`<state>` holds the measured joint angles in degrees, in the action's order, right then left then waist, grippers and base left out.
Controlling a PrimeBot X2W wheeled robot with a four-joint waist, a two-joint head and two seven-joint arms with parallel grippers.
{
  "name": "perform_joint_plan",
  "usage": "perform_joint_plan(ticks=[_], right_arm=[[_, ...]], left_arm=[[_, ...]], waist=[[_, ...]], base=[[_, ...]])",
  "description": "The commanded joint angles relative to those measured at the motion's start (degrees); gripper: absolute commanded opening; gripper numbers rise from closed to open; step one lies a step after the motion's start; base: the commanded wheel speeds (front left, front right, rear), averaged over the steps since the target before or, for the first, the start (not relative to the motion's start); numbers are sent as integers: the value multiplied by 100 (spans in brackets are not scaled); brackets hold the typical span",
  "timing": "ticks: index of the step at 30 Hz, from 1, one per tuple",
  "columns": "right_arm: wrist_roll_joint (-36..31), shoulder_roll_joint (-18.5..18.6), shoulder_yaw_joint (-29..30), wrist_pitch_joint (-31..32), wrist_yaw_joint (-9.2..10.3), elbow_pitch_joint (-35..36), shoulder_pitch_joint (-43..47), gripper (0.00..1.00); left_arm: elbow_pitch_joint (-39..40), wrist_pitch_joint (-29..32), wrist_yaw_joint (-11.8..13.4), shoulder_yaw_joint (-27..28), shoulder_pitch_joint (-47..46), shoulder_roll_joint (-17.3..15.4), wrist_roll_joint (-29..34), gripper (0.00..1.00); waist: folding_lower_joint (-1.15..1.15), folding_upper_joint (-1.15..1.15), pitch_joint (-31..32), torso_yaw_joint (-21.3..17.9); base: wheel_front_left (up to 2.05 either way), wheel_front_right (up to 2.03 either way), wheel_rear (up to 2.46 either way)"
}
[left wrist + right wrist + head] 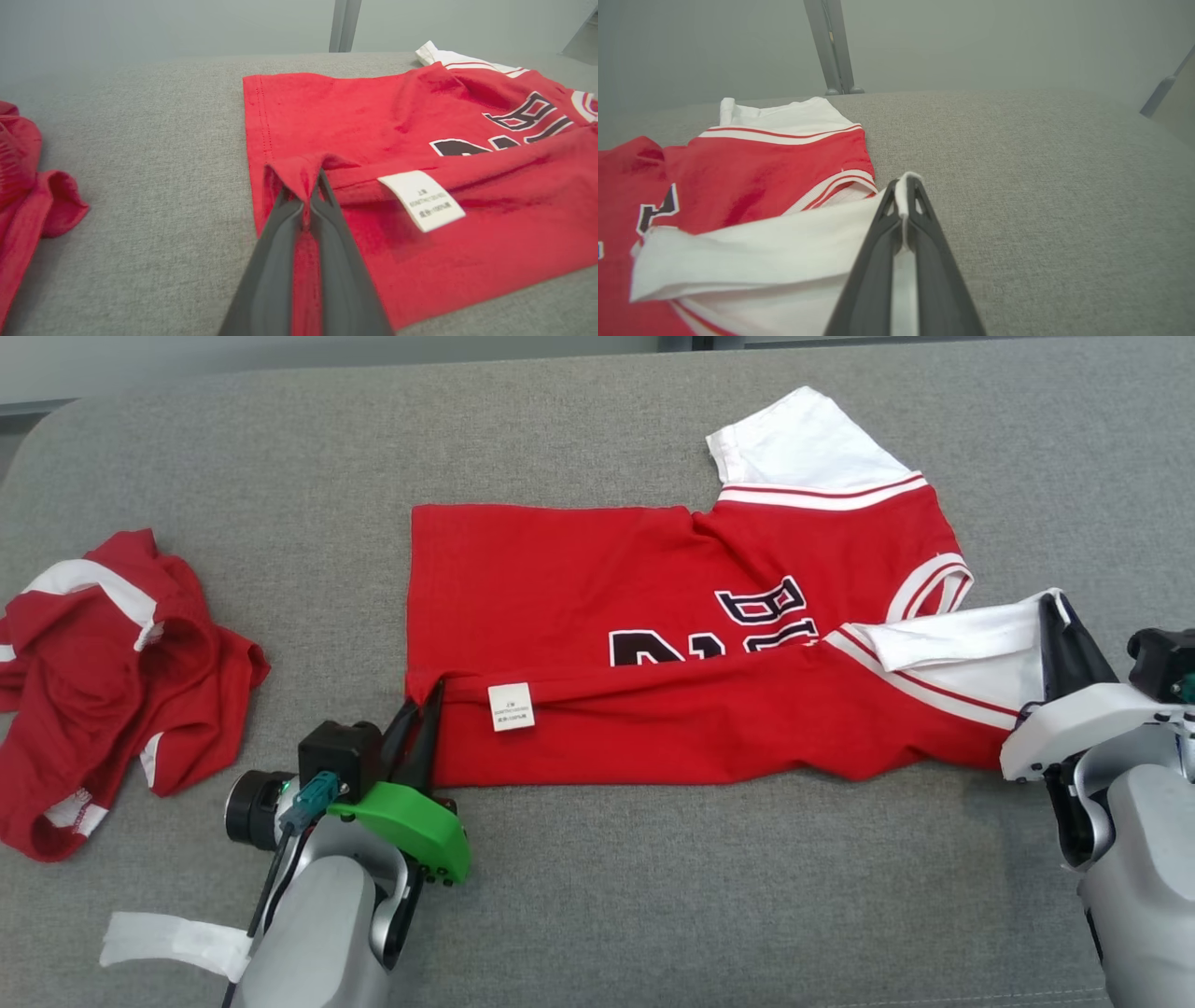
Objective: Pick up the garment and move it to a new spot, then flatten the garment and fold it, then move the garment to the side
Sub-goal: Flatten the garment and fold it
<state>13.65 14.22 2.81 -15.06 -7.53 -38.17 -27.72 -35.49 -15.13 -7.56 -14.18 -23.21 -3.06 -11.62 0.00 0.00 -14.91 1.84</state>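
A red jersey (597, 588) with white sleeves and dark lettering lies spread on the grey cushion, its near long edge folded up over the front. My left gripper (422, 695) is shut on the jersey's hem corner (303, 175), lifting it slightly beside a white care label (423, 199). My right gripper (1060, 607) is shut on the edge of the near white sleeve (784, 242), holding it folded over the red body. The far white sleeve (803, 443) lies flat at the back.
A second red and white garment (103, 672) lies crumpled at the left of the cushion (653, 896). A white strip (173, 941) lies by my left arm. A grey post (831, 46) stands beyond the cushion's far edge.
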Motion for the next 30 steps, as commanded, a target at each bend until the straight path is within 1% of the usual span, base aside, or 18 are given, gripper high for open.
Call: perform_joint_plan(ticks=[1,2,3,4,5,6,11,17,24,30], right_arm=[[8,-10,-34,-14,9,-28,-122,15],[-5,-2,-68,-14,9,-34,-150,45],[-30,-11,-108,-14,9,-54,-169,100],[-30,-40,-131,-14,9,-83,-189,100],[-22,-65,-143,-13,9,-102,-215,100],[-13,-79,-154,-14,9,-125,-259,100],[17,-59,-43,-14,9,-165,-258,100],[122,-64,174,-13,9,144,323,100],[327,-122,140,-13,9,243,973,100],[473,-193,69,-13,9,162,1086,100]], left_arm=[[40,0,15,-75,-130,-1,-81,5],[67,0,15,-130,-151,-3,-86,31],[81,0,15,-141,-155,-10,-101,45],[90,0,15,-125,-154,-12,-114,54],[87,0,15,-112,-154,-9,-112,70],[88,0,15,-97,-155,-7,-92,100],[197,0,49,204,13,-2,73,100],[482,0,70,469,409,6,149,100],[695,0,95,522,790,9,10,100],[763,0,104,458,848,7,-56,100]], waist=[[0,0,-32,-10],[0,0,-47,-15],[0,0,-60,-20],[0,0,-70,-27],[0,0,-79,-32],[0,0,-89,-37],[0,0,-47,-4],[0,0,120,5],[0,0,174,-55],[0,0,92,-74]], base=[[0,0,0],[0,0,0],[0,0,0],[0,0,0],[0,0,0],[0,0,0],[0,0,0],[0,0,0],[0,0,0],[0,0,0]])
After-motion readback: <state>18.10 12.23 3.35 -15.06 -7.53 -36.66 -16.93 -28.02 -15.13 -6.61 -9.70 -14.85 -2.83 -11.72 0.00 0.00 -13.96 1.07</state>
